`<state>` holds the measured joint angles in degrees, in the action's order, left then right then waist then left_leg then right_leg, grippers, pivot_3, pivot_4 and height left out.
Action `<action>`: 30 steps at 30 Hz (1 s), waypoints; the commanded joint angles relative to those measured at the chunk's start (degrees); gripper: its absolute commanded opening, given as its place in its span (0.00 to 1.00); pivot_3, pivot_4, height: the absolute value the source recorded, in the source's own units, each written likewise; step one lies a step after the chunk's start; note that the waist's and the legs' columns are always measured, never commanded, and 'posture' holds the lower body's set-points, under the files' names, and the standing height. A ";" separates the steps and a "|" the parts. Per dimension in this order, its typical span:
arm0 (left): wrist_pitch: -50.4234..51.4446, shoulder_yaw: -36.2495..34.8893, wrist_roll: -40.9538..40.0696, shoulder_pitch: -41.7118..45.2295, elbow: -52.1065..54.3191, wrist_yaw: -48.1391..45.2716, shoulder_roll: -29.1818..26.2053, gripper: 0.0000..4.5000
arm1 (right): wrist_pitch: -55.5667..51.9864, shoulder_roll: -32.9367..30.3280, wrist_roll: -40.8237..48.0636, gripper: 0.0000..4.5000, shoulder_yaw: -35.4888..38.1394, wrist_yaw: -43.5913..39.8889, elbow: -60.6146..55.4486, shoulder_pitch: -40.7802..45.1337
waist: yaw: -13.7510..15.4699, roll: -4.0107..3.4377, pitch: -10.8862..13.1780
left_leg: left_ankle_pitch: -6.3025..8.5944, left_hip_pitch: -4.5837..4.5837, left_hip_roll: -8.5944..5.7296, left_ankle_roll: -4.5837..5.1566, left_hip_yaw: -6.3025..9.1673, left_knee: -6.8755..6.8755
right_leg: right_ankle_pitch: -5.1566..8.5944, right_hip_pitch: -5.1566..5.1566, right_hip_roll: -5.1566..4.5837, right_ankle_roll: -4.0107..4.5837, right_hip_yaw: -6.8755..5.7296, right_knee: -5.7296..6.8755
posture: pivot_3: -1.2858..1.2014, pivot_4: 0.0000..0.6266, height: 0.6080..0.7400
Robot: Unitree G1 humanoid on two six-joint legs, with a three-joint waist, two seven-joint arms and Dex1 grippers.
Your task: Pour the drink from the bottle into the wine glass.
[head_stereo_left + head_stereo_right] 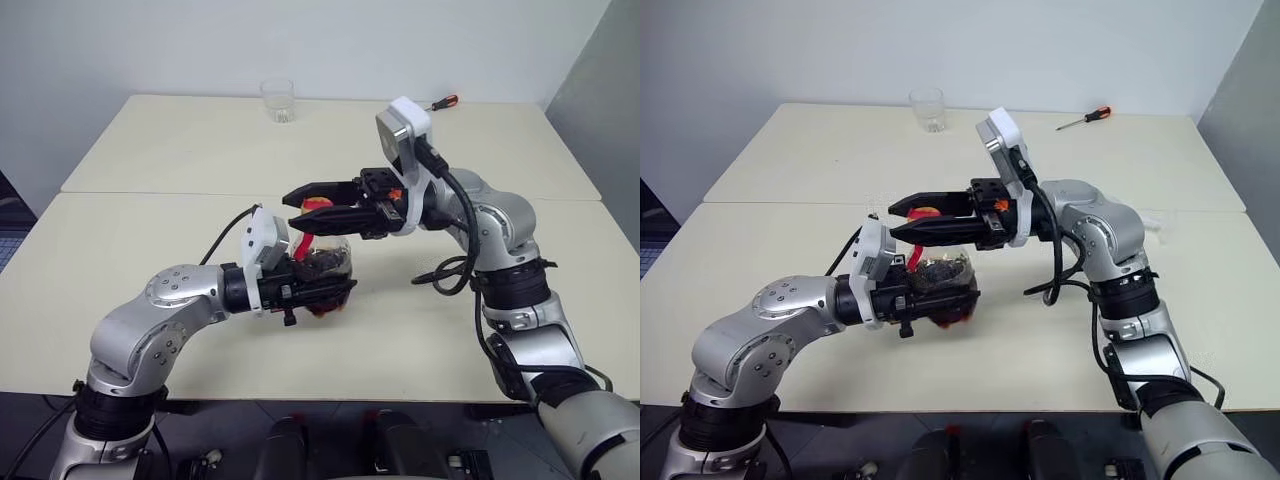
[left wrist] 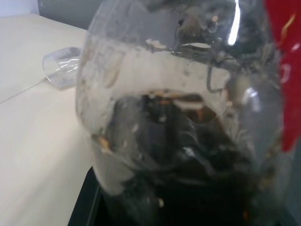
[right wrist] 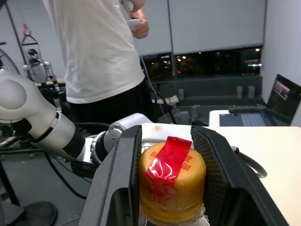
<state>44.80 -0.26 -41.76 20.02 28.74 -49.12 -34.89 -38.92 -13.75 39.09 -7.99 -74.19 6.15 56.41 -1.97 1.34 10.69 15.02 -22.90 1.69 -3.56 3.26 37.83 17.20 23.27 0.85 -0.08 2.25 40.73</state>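
Note:
The bottle [image 1: 326, 262] hangs a little above the table [image 1: 150, 230] near the front middle, and my left gripper [image 1: 320, 291] is shut on its round clear body. Dark drink [image 2: 197, 188] lies in its lower part. From the right, my right gripper [image 3: 171, 188] reaches level over it, its two black fingers [image 3: 120, 179] pressed to both sides of the yellow cap [image 3: 171, 186], which carries a red label strip [image 3: 169, 157]. A clear glass shape, seemingly the wine glass [image 1: 1158, 222], sits on the table past my right arm; its stem cannot be made out.
A short clear tumbler [image 1: 278, 100] stands at the table's far edge, and a screwdriver [image 1: 1087, 118] lies at the far right. In the right wrist view, a person [image 3: 103, 47] in a white shirt stands beyond the table near a laptop [image 3: 282, 101].

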 commanded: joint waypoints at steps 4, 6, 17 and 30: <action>-1.66 0.41 -1.21 1.82 1.83 -0.09 1.09 0.42 | 0.89 0.16 -1.59 0.61 0.44 2.36 0.50 2.12 | 0.08 -0.01 0.00 | 0.00 0.00 0.01 -0.01 0.00 -0.01 | 0.00 0.00 -0.03 0.00 0.00 0.00 | 0.52 0.24 1.00; -1.89 0.33 -0.92 1.87 1.44 0.05 1.25 0.42 | 0.04 -0.59 -1.56 0.75 1.29 4.26 -1.12 1.39 | 0.08 -0.01 0.00 | 0.00 -0.01 0.01 -0.01 0.01 0.00 | 0.00 0.00 -0.03 0.00 0.00 0.00 | 0.52 0.24 1.00; -5.23 -0.82 4.06 1.09 -4.91 4.63 2.25 0.42 | -7.13 -3.23 0.91 0.99 7.29 22.42 -17.08 -5.23 | 0.02 -0.01 0.01 | 0.00 0.00 -0.01 -0.01 -0.01 -0.02 | 0.00 0.01 -0.04 0.00 0.03 0.00 | 0.52 0.24 1.00; -12.25 1.54 10.54 5.08 -14.39 1.96 3.69 0.42 | 0.42 0.50 -9.40 0.99 0.45 32.94 -16.92 -6.84 | 0.10 -0.01 0.01 | 0.00 -0.02 -0.02 -0.01 -0.03 -0.02 | 0.00 0.02 -0.03 0.00 0.03 -0.02 | 0.52 0.24 1.00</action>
<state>34.46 1.86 -31.31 23.78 13.47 -46.20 -31.32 -40.32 -13.42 30.54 -7.27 -42.09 -10.27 48.62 -1.87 1.33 10.70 15.01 -22.92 1.67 -3.57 3.22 37.81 17.19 23.30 0.81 -0.08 2.29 40.72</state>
